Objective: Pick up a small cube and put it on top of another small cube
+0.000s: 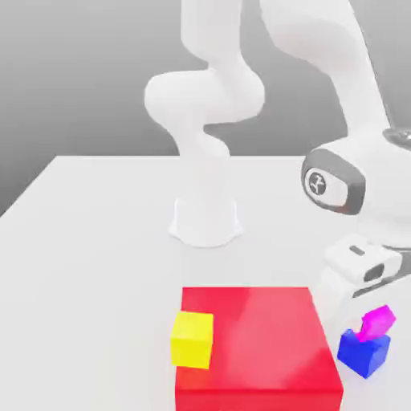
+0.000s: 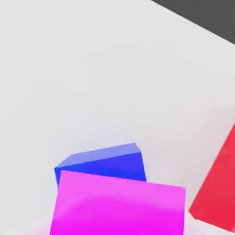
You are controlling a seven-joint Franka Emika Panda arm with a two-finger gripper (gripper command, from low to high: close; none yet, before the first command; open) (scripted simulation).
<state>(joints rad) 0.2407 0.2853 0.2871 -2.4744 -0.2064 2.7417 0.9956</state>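
Sitting tilted on the top of the deep-blue cube, the small magenta cube leans with one corner raised, touching the blue one beneath it; in the hand view the magenta cube looms in front of the blue cube. Just above them hangs the white gripper, though whether its jaws are apart or clamped on the magenta cube I cannot tell. Beside the pair, toward the exterior view's left, lies the big flat red block, with a yellow cube on top of it at its left edge, all on the pale table.
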